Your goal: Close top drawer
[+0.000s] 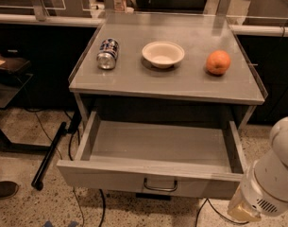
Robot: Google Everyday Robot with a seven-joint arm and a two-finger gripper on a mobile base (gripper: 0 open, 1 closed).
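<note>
The drawer [110, 178] is pulled far out of the grey cabinet [181, 82]. It is wide, shallow and empty, and its flat front has a small metal loop handle [160, 186] at the centre. A white arm segment [268, 176] shows at the lower right, just beside the drawer's right front corner. My gripper itself is in view, and its fingers are shut. The floor shows below the open front.
On the cabinet top lie a drink can [108, 54] on its side, a white bowl [163, 54] and an orange [218, 62]. A black pole [51, 155] and cables lie on the floor at the left. A shoe [2, 189] shows at the far left.
</note>
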